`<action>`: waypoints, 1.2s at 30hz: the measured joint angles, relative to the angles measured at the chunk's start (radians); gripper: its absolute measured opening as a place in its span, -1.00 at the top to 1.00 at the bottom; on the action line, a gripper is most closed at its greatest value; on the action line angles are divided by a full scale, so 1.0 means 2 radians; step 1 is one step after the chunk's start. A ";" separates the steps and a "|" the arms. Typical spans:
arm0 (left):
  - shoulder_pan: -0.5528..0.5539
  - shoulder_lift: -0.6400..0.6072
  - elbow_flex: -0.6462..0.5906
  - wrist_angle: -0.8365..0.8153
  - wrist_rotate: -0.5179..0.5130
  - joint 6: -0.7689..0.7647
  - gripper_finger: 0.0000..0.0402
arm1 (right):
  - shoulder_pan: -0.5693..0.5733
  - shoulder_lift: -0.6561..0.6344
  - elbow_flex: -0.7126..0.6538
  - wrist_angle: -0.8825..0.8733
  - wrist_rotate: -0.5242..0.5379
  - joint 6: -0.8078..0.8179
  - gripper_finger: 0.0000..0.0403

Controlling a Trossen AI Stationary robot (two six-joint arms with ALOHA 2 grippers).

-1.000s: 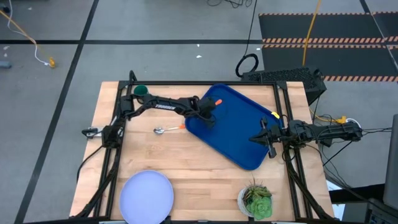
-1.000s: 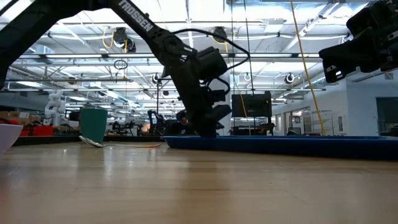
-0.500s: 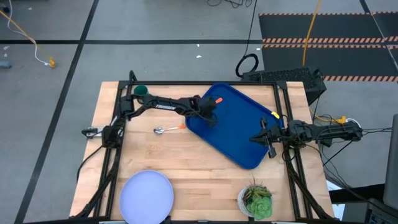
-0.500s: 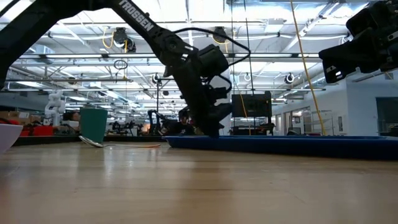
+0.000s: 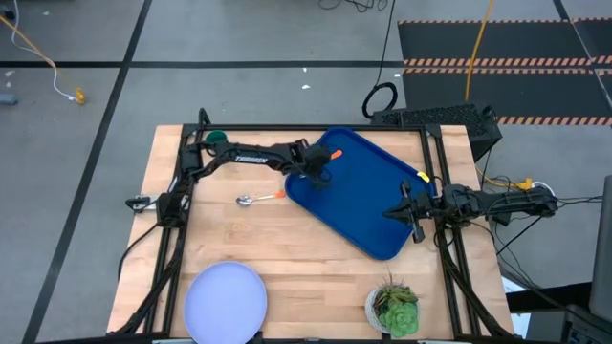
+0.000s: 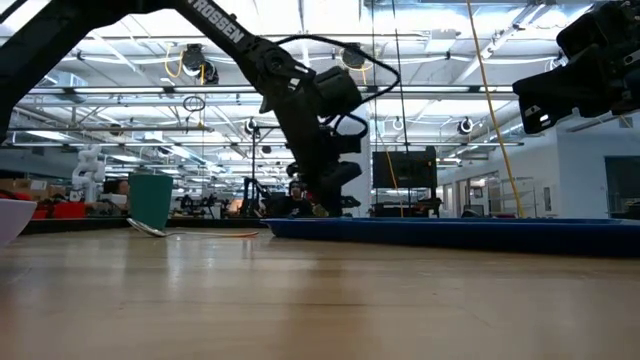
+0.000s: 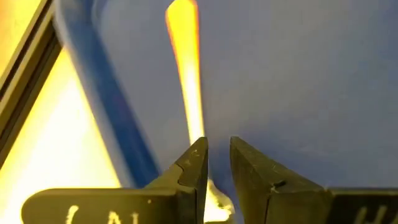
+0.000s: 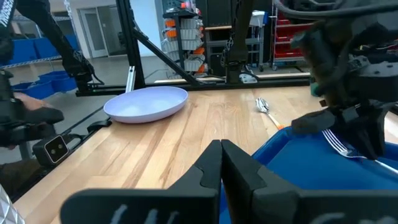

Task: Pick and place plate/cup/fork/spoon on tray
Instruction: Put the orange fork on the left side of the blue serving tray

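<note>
The fork (image 5: pixel 332 156) lies flat in the blue tray (image 5: pixel 368 205) near its far left corner; its orange handle (image 7: pixel 186 68) points away from my left gripper (image 5: pixel 314 170). The left gripper hangs just over the fork's metal end (image 7: pixel 215 200), fingers a narrow gap apart with that end showing between the tips. My right gripper (image 5: pixel 411 216) is shut and waits above the tray's right edge. The spoon (image 5: pixel 254 199) lies on the table left of the tray. The green cup (image 5: pixel 216 139) stands at the far left. The plate (image 5: pixel 225 298) rests at the near left.
A white pot with a green plant (image 5: pixel 394 308) stands at the near right. A black frame (image 5: pixel 287 127) runs along the table's far and side edges. Bare wood lies between the plate, the spoon and the tray's near corner.
My left gripper has drawn back a little toward the table's far left and risen slightly off the tray floor. The fork has stayed where it lay in the tray.
</note>
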State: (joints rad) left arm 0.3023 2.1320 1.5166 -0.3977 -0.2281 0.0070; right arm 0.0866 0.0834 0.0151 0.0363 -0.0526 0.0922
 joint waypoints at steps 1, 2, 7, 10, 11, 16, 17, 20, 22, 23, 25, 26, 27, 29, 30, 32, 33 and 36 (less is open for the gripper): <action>0.004 0.001 0.000 -0.005 0.000 0.000 0.64 | 0.000 0.000 0.000 0.000 0.000 0.000 1.00; 0.007 0.001 0.000 -0.008 0.000 -0.001 0.64 | 0.000 0.000 0.000 0.000 0.000 0.000 1.00; 0.019 0.001 -0.001 0.001 0.028 -0.009 0.64 | 0.000 0.000 0.000 0.000 0.000 0.000 1.00; 0.023 0.001 -0.001 -0.001 0.039 -0.017 0.64 | 0.000 0.000 0.000 0.000 0.000 0.000 1.00; 0.023 0.001 -0.001 0.001 0.040 -0.018 0.64 | 0.000 0.000 0.000 0.000 0.000 0.000 1.00; 0.023 0.001 -0.001 0.004 0.069 -0.016 0.54 | 0.000 0.000 0.000 0.000 0.000 0.000 1.00; 0.023 0.001 -0.001 0.004 0.069 -0.016 0.47 | 0.000 0.000 0.000 0.000 0.000 0.000 1.00; 0.021 0.001 -0.001 0.006 0.049 -0.018 0.25 | 0.000 0.000 0.000 0.000 0.000 0.000 1.00; 0.022 0.001 -0.001 0.009 0.042 -0.019 0.12 | 0.000 0.000 0.000 0.000 0.000 0.000 1.00; 0.022 0.001 -0.001 0.009 0.041 -0.020 0.07 | 0.000 0.000 0.000 0.000 0.000 0.000 1.00; 0.022 0.001 -0.001 0.008 0.041 -0.020 -0.01 | 0.000 0.000 0.000 0.000 0.000 0.000 1.00; 0.022 0.001 -0.001 0.009 0.041 -0.022 -0.03 | 0.000 0.000 0.000 0.000 0.000 0.000 1.00; 0.022 0.001 -0.001 0.009 0.041 -0.023 -0.03 | 0.000 0.000 0.000 0.000 0.000 0.000 1.00; 0.022 0.001 -0.001 0.009 0.041 -0.031 -0.03 | 0.000 0.000 0.000 0.000 0.000 0.000 1.00; 0.022 0.001 -0.001 0.009 0.042 -0.034 -0.01 | 0.000 0.000 0.000 0.000 0.000 0.000 1.00; 0.022 0.001 -0.001 0.008 0.043 -0.035 0.03 | 0.000 0.000 0.000 0.000 0.000 0.000 1.00; 0.022 0.001 -0.001 0.007 0.045 -0.038 0.07 | 0.000 0.000 0.000 0.000 0.000 0.000 1.00; 0.022 0.001 -0.001 -0.001 0.048 -0.049 0.17 | 0.000 0.000 0.000 0.000 0.000 0.000 1.00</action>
State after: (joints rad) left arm 0.3454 2.1345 1.5154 -0.4004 -0.1322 -0.0910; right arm 0.0866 0.0834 0.0151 0.0363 -0.0532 0.0923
